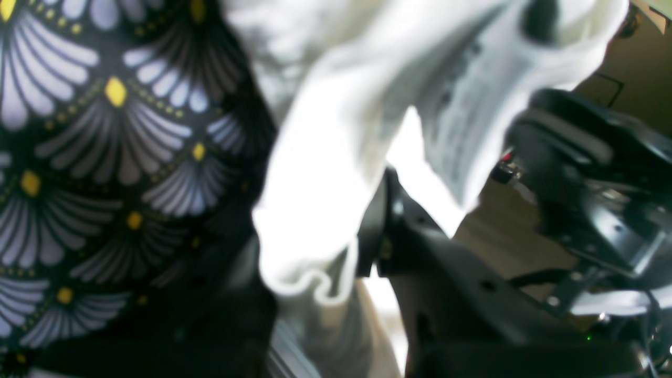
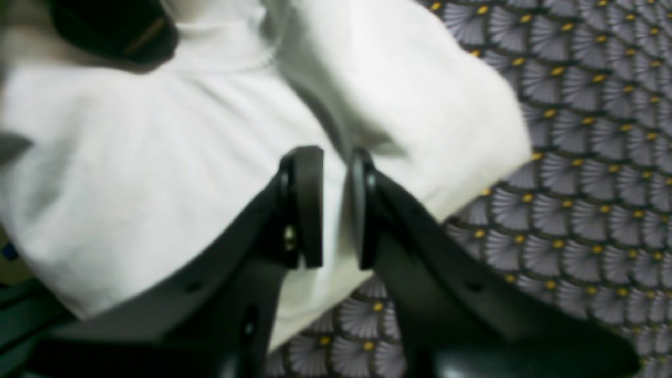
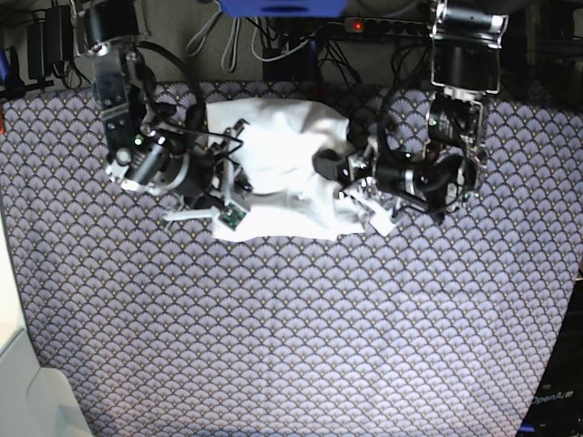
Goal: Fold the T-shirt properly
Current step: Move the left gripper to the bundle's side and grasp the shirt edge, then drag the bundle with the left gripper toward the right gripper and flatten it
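Base view, left to right: right gripper [image 3: 223, 177] at T-shirt's [image 3: 278, 168] left edge, jaws narrowly apart with white cloth between them, apparently pinching it. T-shirt bunched at upper centre of patterned tablecloth [image 3: 291, 328], between both arms. Left gripper [image 3: 351, 177] at shirt's right edge, fabric draped over finger [image 1: 386, 220]; jaws closed on the cloth, gripping it.

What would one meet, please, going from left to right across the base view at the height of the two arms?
Patterned cloth → right arm's claw → the T-shirt → left arm's claw → more patterned cloth.
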You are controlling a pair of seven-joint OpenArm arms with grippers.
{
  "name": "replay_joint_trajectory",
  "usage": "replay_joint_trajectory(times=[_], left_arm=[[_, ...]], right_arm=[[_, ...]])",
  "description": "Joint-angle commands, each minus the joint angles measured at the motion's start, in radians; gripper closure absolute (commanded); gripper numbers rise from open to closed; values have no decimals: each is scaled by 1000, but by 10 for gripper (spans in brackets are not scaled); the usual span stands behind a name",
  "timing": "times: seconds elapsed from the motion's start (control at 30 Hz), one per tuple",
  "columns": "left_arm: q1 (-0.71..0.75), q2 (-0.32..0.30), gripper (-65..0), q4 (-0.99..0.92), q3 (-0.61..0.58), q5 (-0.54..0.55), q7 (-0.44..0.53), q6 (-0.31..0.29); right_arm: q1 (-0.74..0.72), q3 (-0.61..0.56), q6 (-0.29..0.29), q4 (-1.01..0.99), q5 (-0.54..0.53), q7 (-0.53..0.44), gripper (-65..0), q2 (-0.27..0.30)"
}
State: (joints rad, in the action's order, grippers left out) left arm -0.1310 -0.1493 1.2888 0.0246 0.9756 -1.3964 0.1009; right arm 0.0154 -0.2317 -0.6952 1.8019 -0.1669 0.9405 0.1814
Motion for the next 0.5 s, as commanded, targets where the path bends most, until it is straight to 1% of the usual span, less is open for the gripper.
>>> replay_joint_trajectory(times=[0.0,0.1,0.2,0.27,0.37,0.47], left_arm=[[-31,0,-1,18,4,21,0,0],[-42,4,-1,30,-2,21,0,0],[-88,9,-1,13,-5,12,0,0],[-114,12,-1,13,-5,-37,0,0],[-169,15,-1,8,-12,-128,0,0],[-223,24,-1,7,-96,-206,0,-2]], right_arm=[[-7,4,-3,35,-10,-19,-78,7],[13,5,-3,103,-12,-19,-78,42],[28,5,-3,129,-10,-19,-78,66],[44,5,-3,129,-13,-19,-78,82],[67,7,-3,129,-10,-19,-78,85],[88,7,-3,129,-10,-21,-78,85]])
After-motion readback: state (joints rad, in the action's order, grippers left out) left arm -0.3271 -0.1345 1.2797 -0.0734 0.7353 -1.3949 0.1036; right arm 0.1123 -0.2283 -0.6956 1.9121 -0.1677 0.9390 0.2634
